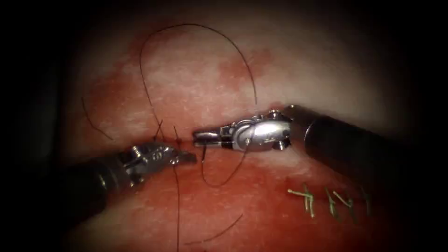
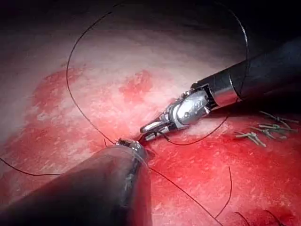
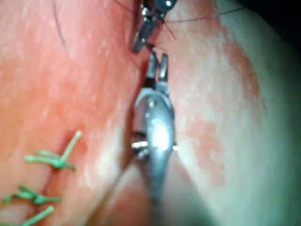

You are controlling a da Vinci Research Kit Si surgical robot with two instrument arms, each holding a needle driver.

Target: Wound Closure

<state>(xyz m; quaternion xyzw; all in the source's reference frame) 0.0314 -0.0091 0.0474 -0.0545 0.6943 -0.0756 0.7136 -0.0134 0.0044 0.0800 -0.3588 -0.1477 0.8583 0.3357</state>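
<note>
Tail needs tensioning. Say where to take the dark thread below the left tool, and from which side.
Take the straight stretch of thread on the tissue below the left tool, likely from the left: other loops lie to its right.

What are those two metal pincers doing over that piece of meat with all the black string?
It's suturing practice on pork belly. The two tools meet tip to tip at the cut in the tissue. The right tool has its jaws slightly apart around dark thread, which loops widely over the tissue and hangs below the jaws. The left tool sits beside it. Green stitches lie off to the right. I can't make out a needle.
</note>
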